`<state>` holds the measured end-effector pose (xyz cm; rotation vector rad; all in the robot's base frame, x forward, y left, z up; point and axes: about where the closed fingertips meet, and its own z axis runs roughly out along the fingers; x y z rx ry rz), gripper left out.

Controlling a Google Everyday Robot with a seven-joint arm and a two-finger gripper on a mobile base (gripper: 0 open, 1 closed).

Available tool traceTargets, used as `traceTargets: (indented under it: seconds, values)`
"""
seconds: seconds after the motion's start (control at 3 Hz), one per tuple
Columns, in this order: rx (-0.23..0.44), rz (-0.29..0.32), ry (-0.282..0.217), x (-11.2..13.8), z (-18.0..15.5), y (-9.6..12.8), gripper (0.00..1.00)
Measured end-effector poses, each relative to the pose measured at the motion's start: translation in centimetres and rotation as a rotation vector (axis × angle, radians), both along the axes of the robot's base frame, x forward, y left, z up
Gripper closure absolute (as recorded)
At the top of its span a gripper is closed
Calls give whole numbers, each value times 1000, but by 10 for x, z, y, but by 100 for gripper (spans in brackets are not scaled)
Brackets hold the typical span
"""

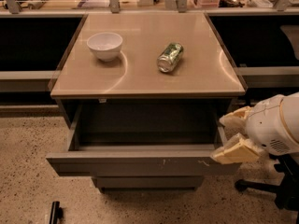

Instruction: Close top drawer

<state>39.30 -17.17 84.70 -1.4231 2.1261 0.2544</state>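
At the right end of the top drawer (pixel 140 165), end effector (pixel 228 135) poised, jaws apart; drawer wide open; closure outstanding.

The worktop (pixel 140 76) is a glossy beige slab, square-cornered. Two things lie directly on it. A white bowl (pixel 104 45) stands upright toward the left rear. A green can (pixel 170 57), probably a drinks can, lies on its side right of centre, well apart from the bowl. The gripper (pixel 219 138) is below the worktop's front right corner, at the right end of the pulled-out top drawer (pixel 140 164), fingers spread.
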Motion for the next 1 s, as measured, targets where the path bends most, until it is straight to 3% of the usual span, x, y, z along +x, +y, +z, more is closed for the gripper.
traceTargets:
  seconds: [0.67, 1.0]
  values:
    - [0, 0, 0, 0, 0, 0, 89]
    - [0, 0, 0, 0, 0, 0, 100]
